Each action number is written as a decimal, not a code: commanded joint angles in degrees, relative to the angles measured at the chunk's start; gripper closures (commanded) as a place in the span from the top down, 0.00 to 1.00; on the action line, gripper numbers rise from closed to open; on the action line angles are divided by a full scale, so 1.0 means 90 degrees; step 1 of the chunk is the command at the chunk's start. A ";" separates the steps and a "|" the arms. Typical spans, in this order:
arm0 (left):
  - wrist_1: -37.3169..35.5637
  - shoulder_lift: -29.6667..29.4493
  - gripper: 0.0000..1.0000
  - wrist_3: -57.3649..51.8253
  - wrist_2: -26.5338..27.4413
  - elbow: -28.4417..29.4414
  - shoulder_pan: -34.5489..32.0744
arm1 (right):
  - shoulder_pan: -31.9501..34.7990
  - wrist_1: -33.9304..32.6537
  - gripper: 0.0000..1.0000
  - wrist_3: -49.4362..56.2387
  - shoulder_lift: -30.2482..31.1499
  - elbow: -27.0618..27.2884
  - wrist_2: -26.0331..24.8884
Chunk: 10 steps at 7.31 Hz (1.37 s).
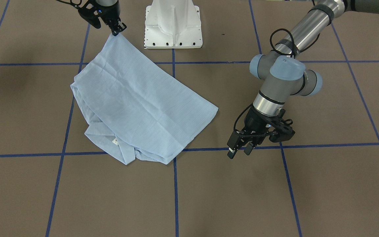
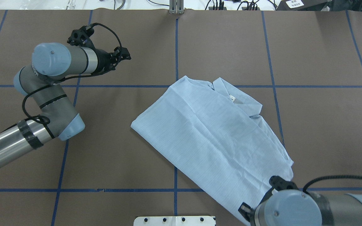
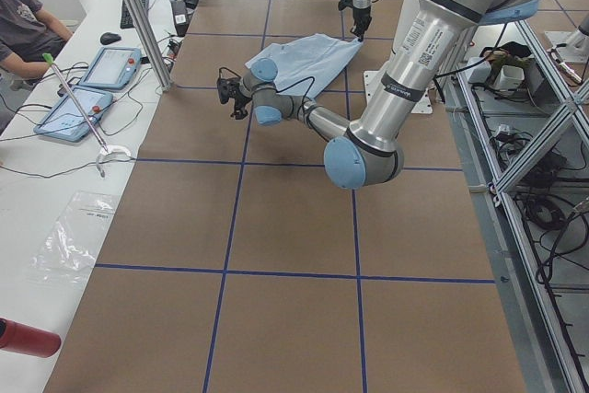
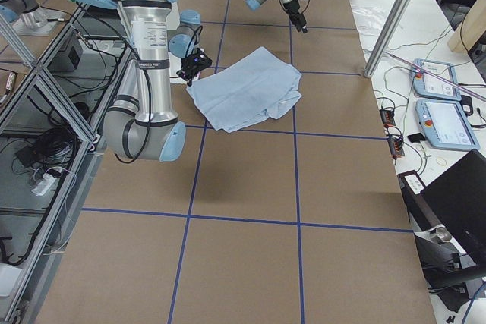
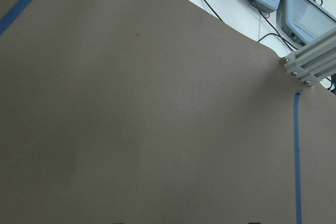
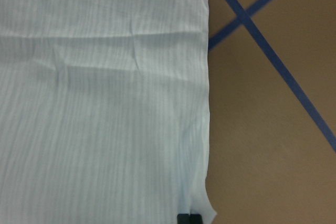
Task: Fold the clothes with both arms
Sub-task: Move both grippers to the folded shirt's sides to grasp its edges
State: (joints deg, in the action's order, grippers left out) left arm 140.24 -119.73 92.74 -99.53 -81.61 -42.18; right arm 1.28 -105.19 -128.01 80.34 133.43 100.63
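The left hand [image 1: 239, 150], fingers spread and empty, hangs near a free corner of the shirt [image 1: 137, 102] lying on the worktop [image 1: 324, 184]; the long edge runs from there to the corner the right hand [image 1: 116, 30] pinches.

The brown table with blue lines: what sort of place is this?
Most likely a robotics lab: a left arm and right arm reach over a shirt on a tape-gridded table, with touchscreen control pads on a side bench.
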 commanded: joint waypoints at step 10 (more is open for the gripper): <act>-0.1061 0.0803 0.79 0.1756 0.0365 -0.1695 0.2254 | 0.2748 -0.0070 1.00 0.0444 -0.0949 -0.0479 -0.0039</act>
State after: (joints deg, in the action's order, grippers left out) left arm 131.20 -112.19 108.50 -96.32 -97.33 -22.83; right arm 25.13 -105.93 -124.63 72.03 129.89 100.31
